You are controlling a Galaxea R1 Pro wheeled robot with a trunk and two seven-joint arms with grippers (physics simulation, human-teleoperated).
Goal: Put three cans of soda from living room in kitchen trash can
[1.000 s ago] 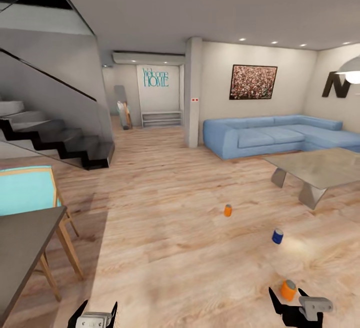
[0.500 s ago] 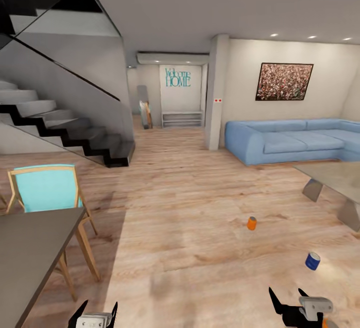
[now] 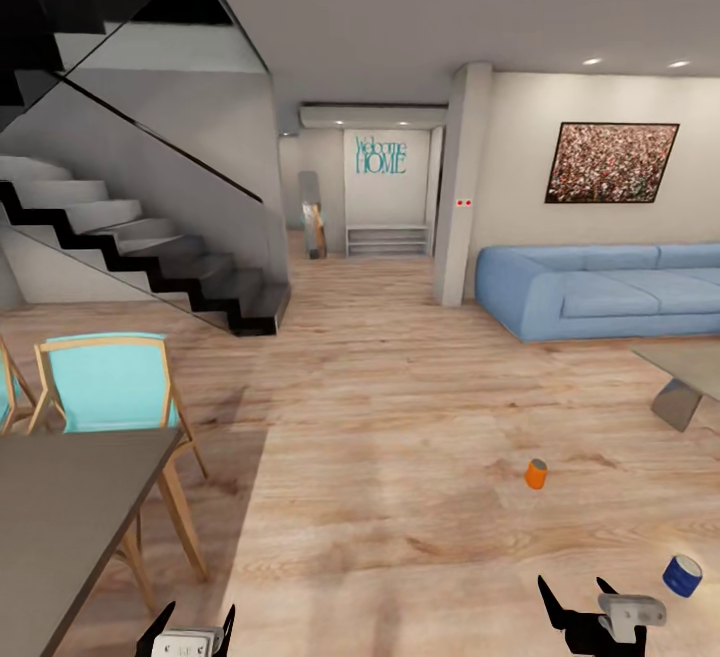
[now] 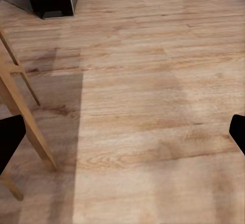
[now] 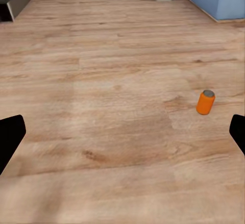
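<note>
An orange soda can (image 3: pixel 536 474) stands upright on the living room's wooden floor, ahead and to the right of me. It shows again in the right wrist view as the orange can (image 5: pixel 205 102), well beyond the fingers. A blue can (image 3: pixel 682 575) stands nearer, at the far right, just right of my right gripper (image 3: pixel 575 599). That right gripper (image 5: pixel 122 134) is open and empty. My left gripper (image 3: pixel 196 623) hangs low at the left; the left gripper (image 4: pixel 122 137) is open over bare floor. The other orange can and the trash can are out of view.
A dark table (image 3: pixel 70 507) with turquoise chairs (image 3: pixel 108 382) stands close on the left. Black stairs (image 3: pixel 150 257) rise behind them. A blue sofa (image 3: pixel 600 287) and a coffee table corner (image 3: pixel 690 377) are at the right. A pillar (image 3: pixel 458 187) stands by the hallway.
The camera has swung to the left, so the whole scene slid right. The nearest orange can left the picture at the bottom right. Both grippers keep their place.
</note>
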